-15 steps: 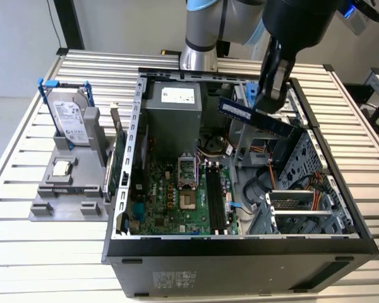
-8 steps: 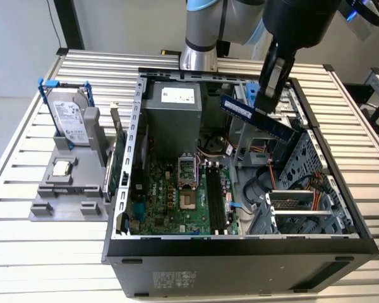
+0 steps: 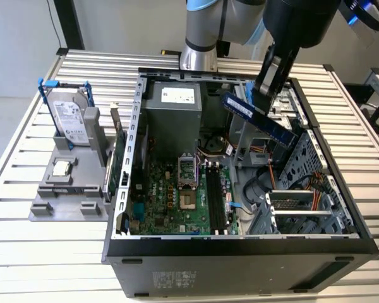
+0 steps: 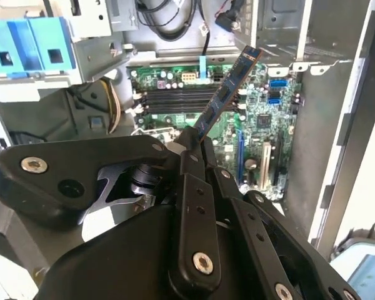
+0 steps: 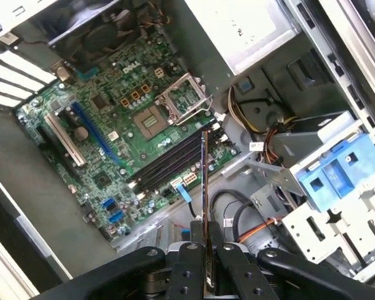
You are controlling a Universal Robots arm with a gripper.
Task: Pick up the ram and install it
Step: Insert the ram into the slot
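Below, the open case (image 3: 240, 243) lies on a slatted table (image 3: 50, 252), its motherboard (image 3: 170, 202) exposed and the black slots (image 3: 216, 202) running beside the socket. A power supply (image 3: 174, 110) sits at the far end. A drive cage (image 3: 303, 177) and loose cables (image 3: 259, 189) crowd the exterior view's right. Outside, at its left, stand a hard drive (image 3: 69, 117) and a card (image 3: 114, 170). The arm reaches down from the far side, its gripper (image 3: 260, 100) clamped on the middle of the ram (image 3: 275, 128), which is tilted in the air near the cage, well apart from the slots.
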